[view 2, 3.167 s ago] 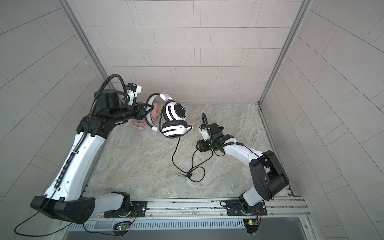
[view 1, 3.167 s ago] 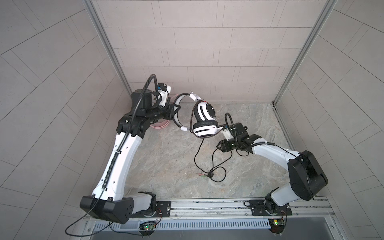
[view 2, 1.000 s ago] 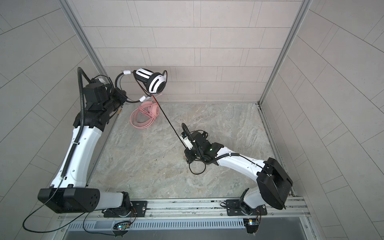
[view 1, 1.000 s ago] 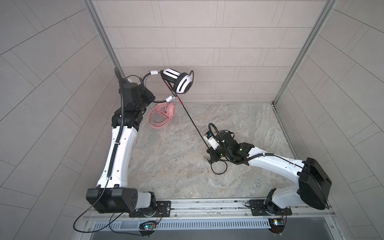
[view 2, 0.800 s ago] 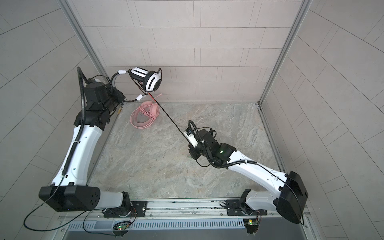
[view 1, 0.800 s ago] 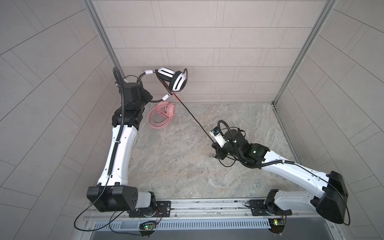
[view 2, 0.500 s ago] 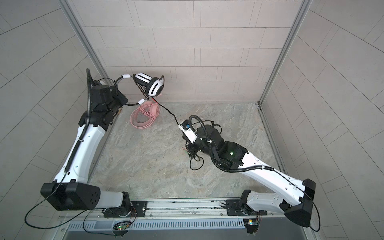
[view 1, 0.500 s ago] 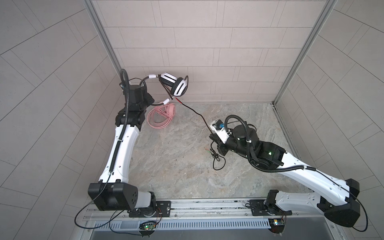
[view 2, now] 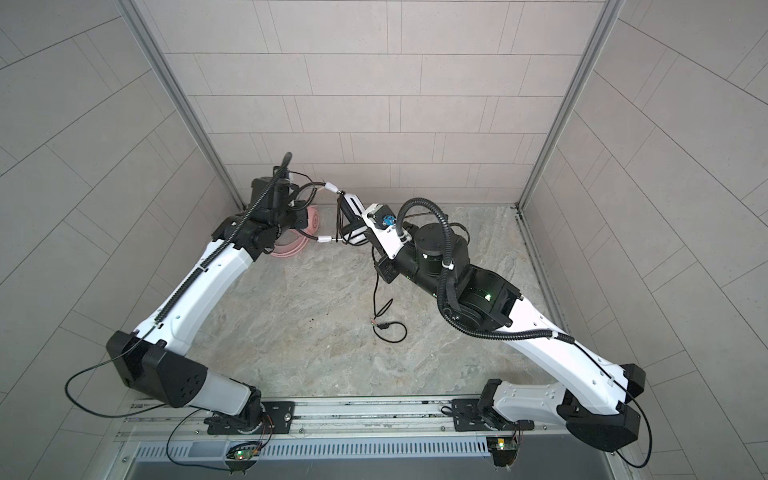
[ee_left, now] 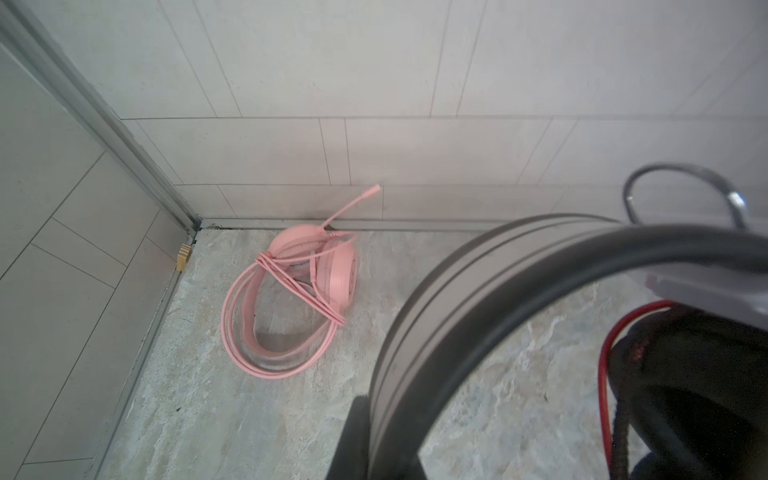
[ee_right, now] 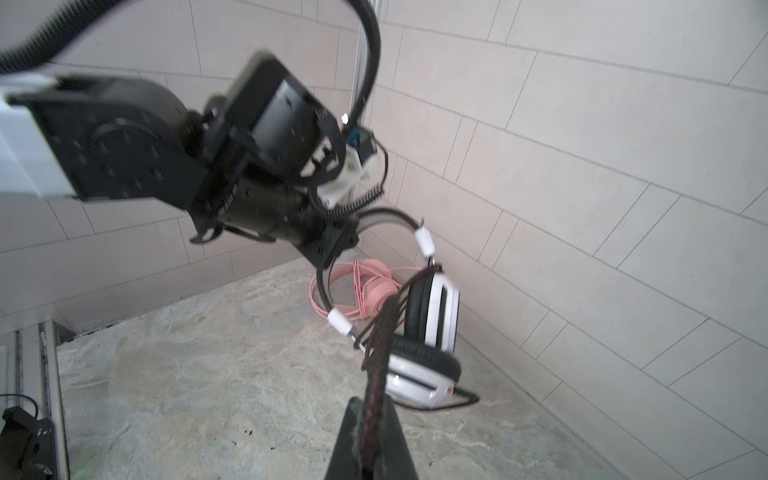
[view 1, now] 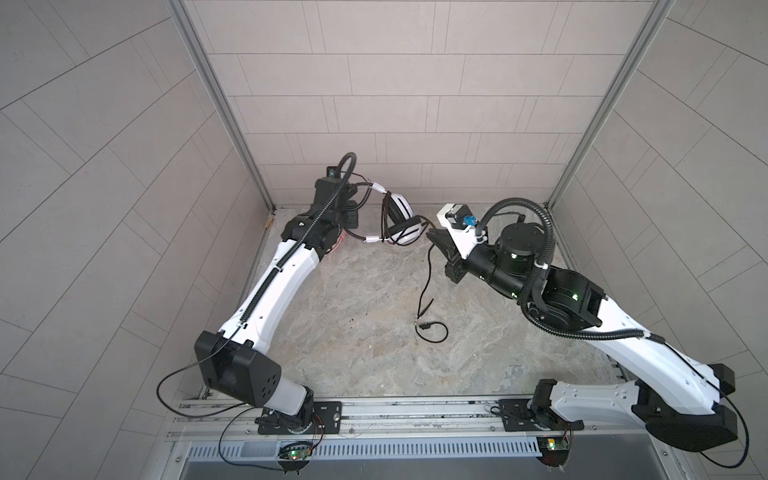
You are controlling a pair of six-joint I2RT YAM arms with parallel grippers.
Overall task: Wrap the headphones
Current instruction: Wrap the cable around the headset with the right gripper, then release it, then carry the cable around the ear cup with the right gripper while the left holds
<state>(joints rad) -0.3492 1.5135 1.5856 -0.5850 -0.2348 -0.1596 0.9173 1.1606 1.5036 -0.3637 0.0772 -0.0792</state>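
At upper centre of a top view, our left hand (view 1: 353, 212) clamps the white-and-black headset (view 1: 401, 224) aloft by its band, while just to its right our right hand (view 1: 433, 239), pinched on its black cable (view 1: 424, 286), looks nearer for winding.

A lab robot cell: tiled walls (view 1: 395, 104), aluminium mounting rail (view 1: 415, 409) (stone-patterned tabletop (view 1: 353, 332)).

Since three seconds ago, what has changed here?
The left end effector lifted the white-and-black over-ear headset toward the back wall, then lowered it. The right end effector pulled the black braided cable taut, then rose to the headset. Both grips held; the pink headset stayed.
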